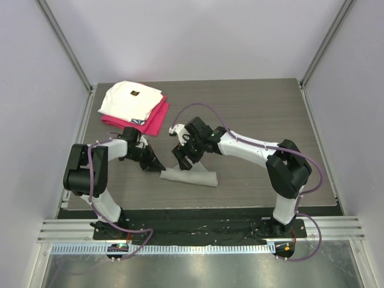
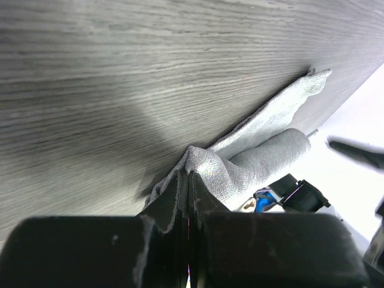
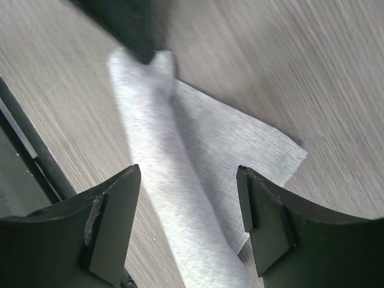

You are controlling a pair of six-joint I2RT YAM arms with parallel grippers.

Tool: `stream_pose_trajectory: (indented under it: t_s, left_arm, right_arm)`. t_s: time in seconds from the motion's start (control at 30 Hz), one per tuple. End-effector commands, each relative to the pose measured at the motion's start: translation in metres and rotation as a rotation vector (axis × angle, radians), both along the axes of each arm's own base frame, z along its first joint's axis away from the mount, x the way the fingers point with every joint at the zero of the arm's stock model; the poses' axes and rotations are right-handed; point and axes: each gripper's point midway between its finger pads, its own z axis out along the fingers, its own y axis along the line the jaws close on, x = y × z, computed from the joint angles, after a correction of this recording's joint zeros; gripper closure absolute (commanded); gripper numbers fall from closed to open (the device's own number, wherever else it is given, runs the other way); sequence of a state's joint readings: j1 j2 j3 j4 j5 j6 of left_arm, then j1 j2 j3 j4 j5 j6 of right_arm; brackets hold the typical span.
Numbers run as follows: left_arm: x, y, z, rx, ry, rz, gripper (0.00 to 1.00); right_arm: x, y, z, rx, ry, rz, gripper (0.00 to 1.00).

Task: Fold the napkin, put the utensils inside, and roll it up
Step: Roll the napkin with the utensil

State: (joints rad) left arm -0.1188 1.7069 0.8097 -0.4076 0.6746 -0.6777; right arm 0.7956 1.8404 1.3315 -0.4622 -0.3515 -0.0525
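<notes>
The light-grey napkin (image 1: 191, 176) lies as a narrow loose roll on the wooden table, in front of both arms. In the left wrist view the napkin (image 2: 258, 150) bunches up to my left gripper (image 2: 187, 175), which is shut and pinches the roll's near end. The left gripper (image 1: 156, 166) sits at the roll's left tip. My right gripper (image 1: 182, 161) hovers just above the roll, open. From the right wrist the napkin (image 3: 180, 162) runs between the spread fingers of the right gripper (image 3: 187, 180) without touching them. The utensils are hidden.
A folded white cloth (image 1: 131, 99) with a small dark mark rests on a magenta-red folded cloth (image 1: 157, 120) at the table's back left. Grey walls close in the table on three sides. A black strip (image 1: 198, 222) runs along the near edge.
</notes>
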Motion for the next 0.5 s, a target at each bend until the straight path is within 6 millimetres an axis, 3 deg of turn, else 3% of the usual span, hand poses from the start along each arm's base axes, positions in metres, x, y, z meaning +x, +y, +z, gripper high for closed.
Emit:
stream_pose_trajectory:
  t_s: [0.0,0.47]
  left_arm:
    - [-0.003,0.002,-0.001,0.030,0.049,-0.010,1.00]
    - [0.002,0.004,0.001,0.052,0.067,-0.010,1.00]
  right_arm:
    - [-0.003,0.005,0.013,-0.096,-0.268,0.066,0.26]
    - [-0.052,0.010,-0.035,-0.247,-0.279,0.234,0.26]
